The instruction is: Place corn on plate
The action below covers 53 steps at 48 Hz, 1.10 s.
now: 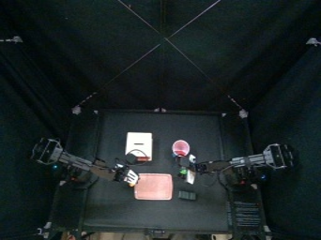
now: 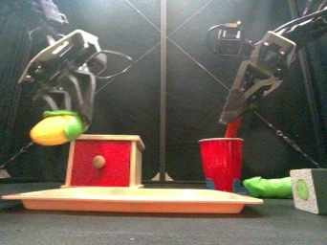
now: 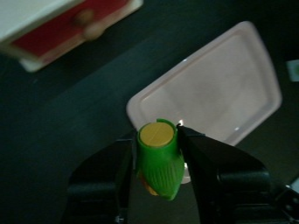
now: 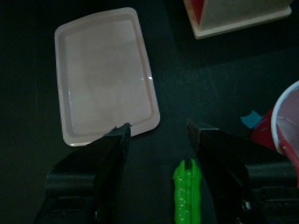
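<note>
The corn (image 3: 158, 159), yellow at its end with a green husk, is gripped between the jaws of my left gripper (image 3: 158, 140). In the front view the corn (image 2: 57, 127) hangs in the air at the left, above the table and left of the red box. The pale pink plate (image 3: 228, 83) lies flat just beyond the corn; it also shows in the top view (image 1: 156, 187) and the front view (image 2: 128, 199). My left gripper (image 1: 126, 175) is at the plate's left edge. My right gripper (image 4: 160, 131) is open above the table near the cup (image 2: 221, 163).
A white-topped box with a red front (image 2: 105, 161) stands behind the plate. A green piece (image 4: 184, 188) lies on the table below the right gripper, also in the front view (image 2: 269, 187). A grey cube with a green spot (image 2: 308, 189) stands at the far right.
</note>
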Available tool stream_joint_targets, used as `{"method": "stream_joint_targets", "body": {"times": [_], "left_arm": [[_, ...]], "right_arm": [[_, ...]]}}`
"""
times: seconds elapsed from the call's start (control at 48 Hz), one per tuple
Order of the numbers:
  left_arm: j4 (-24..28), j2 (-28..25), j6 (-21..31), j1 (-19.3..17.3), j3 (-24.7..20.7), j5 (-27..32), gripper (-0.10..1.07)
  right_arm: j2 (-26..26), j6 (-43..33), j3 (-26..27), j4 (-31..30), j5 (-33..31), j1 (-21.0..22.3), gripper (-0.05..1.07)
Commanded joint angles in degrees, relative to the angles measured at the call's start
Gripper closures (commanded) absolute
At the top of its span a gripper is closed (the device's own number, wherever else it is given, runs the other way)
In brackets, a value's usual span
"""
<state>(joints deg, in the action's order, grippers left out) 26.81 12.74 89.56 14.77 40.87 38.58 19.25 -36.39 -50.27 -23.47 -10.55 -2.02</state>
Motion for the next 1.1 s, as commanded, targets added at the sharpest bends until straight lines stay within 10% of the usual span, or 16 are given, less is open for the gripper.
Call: {"method": "stream_joint_targets", "body": {"times": [0.0,1.083], "left_arm": [[2.02,-0.70,-2.72,-0.09,-3.52,-2.46,0.43],[-8.00,-20.57,-13.45,-4.39,-14.77,-10.72,0.34]], "right_arm": [[1.58,-0.18,0.18,0.00,0.26,-0.09,0.15],[3.25,-0.35,-1.14,0.26,0.44,-0.35,0.15]]}}
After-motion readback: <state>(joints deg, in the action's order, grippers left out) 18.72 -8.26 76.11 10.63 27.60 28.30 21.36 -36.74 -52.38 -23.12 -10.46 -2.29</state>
